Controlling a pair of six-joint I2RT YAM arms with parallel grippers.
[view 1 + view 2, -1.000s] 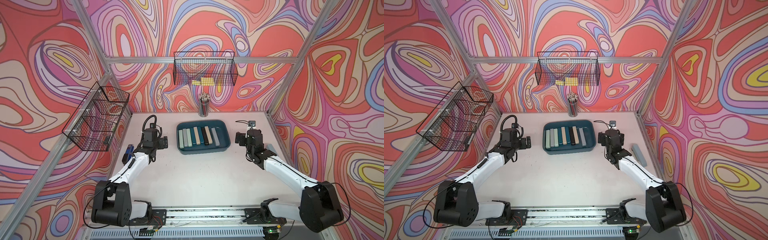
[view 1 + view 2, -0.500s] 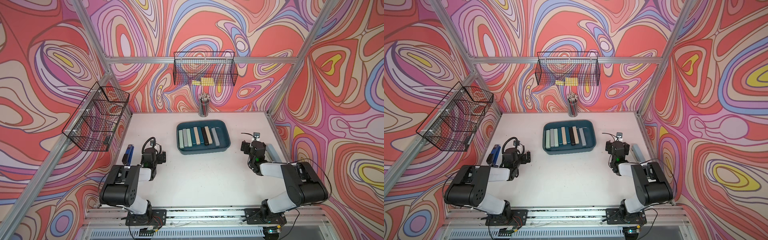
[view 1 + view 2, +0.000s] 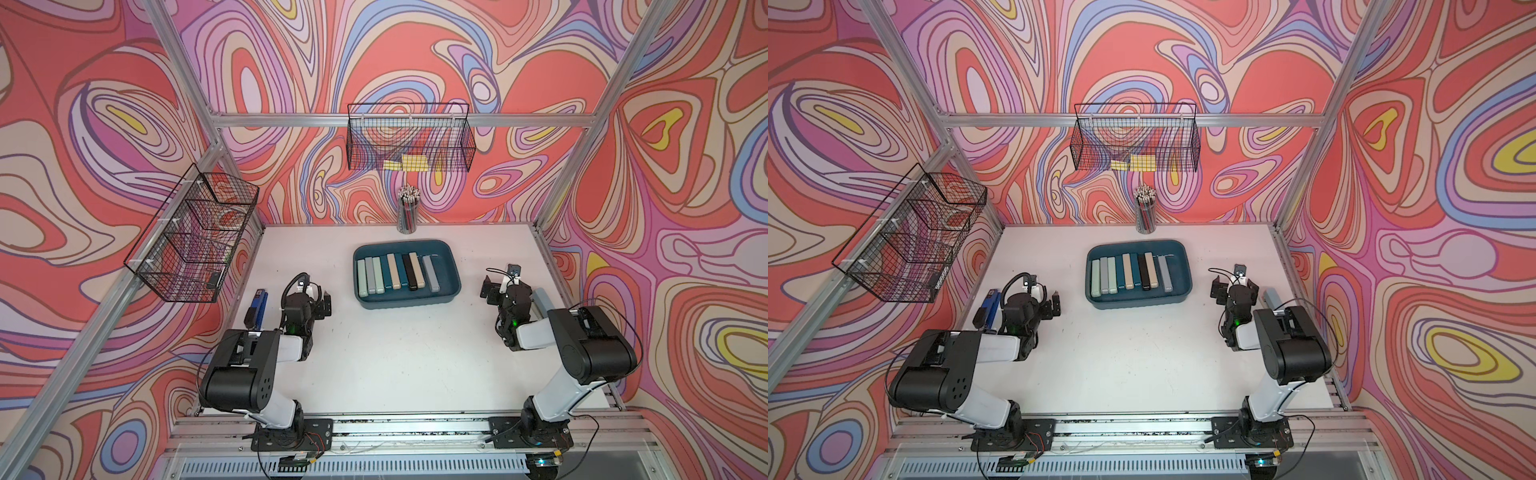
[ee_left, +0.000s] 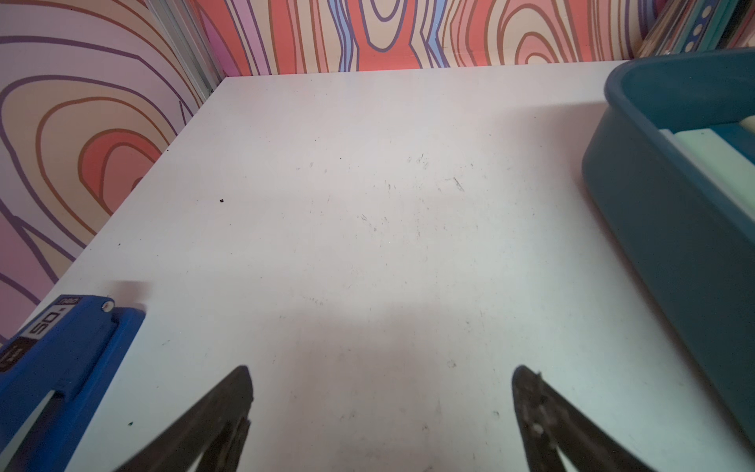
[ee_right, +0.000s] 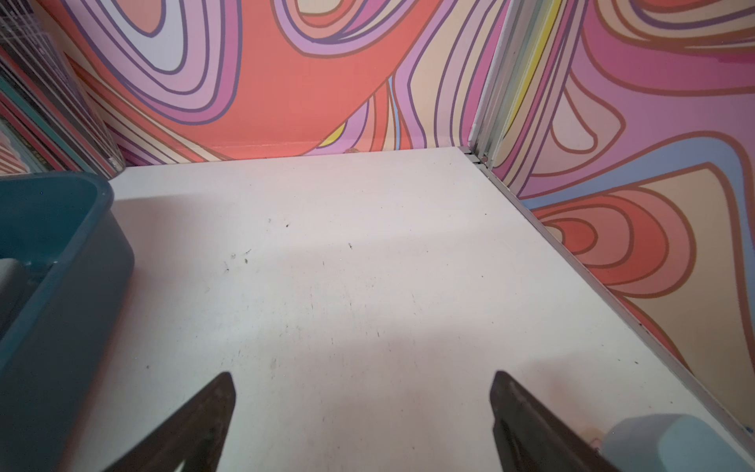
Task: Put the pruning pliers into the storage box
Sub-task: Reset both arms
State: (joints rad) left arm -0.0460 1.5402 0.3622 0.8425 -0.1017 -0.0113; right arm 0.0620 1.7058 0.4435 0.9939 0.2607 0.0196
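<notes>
1. several slim cases (image 3: 392,272) lie side by side, lengthwise, inside the storage box (image 3: 452,286). the cases are pale green, grey, teal, beige and black, and they show in both top views.
2. the storage box rests on the white surface (image 3: 395,357), ahead of the left pincer (image 4: 380,384) and the right pincer (image 5: 361,392), on the inner side of each.
3. one loose case (image 5: 678,443), pale grey-blue, lies on the surface outside the box. it is just beside the right pincer's outer finger, on the side away from the box; whether they touch cannot be told.
4. the right pincer is spread wide over bare surface, with nothing between its fingers.
5. the left pincer is also spread wide and pinches nothing. it is apart from the box.
6. a blue-and-black stapler (image 4: 57,367) lies near the left pincer's outer finger, away from the box.
7. a cup of pencils (image 3: 407,216) stands beyond the box, well ahead of both pincers, at the back wall.
8. a back wire basket (image 3: 409,141) hangs above that cup, and a side wire basket (image 3: 191,241) hangs on the wall outside the left pincer.
</notes>
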